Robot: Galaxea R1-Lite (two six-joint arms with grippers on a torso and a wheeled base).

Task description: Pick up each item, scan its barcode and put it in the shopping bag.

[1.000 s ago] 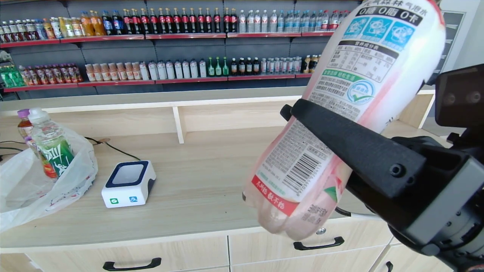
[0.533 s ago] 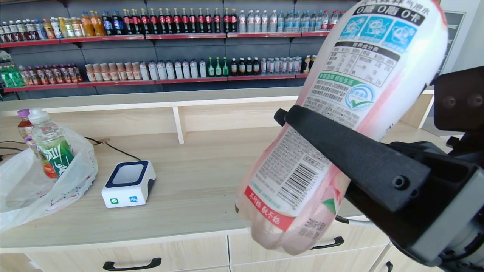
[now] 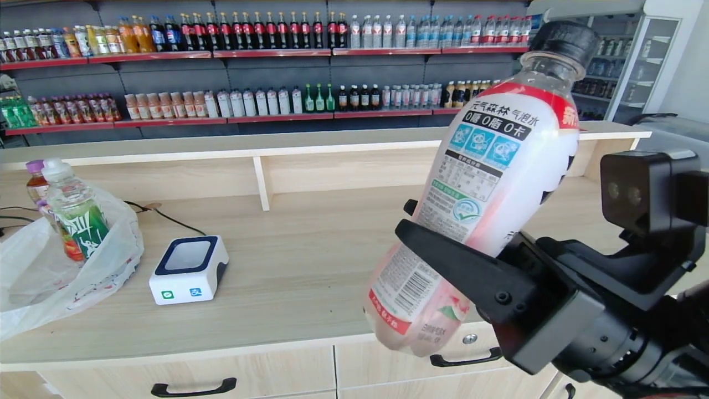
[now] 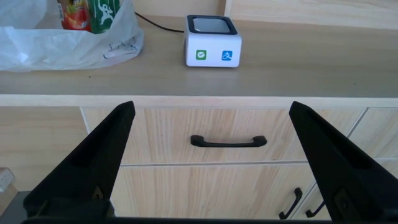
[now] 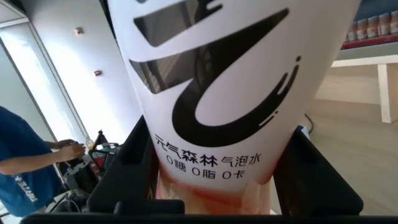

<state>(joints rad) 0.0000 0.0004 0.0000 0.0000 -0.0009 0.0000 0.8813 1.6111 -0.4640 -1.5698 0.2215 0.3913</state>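
One tilted pink bottle (image 3: 493,166), mid-body in the right hand's (image 3: 406,217) tight pinch, above the counter (image 3: 288,266).

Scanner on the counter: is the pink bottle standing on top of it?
No, the scanner has nothing on its top, and the bottle is held up in the air to its right.

The right tool (image 3: 408,217) has matte black wedge fingers (image 3: 471,266), a round screw (image 3: 503,297) and a boxy two-lens camera (image 3: 642,191).

Drink shelves (image 3: 271,53) behind wooden counter (image 3: 299,266)
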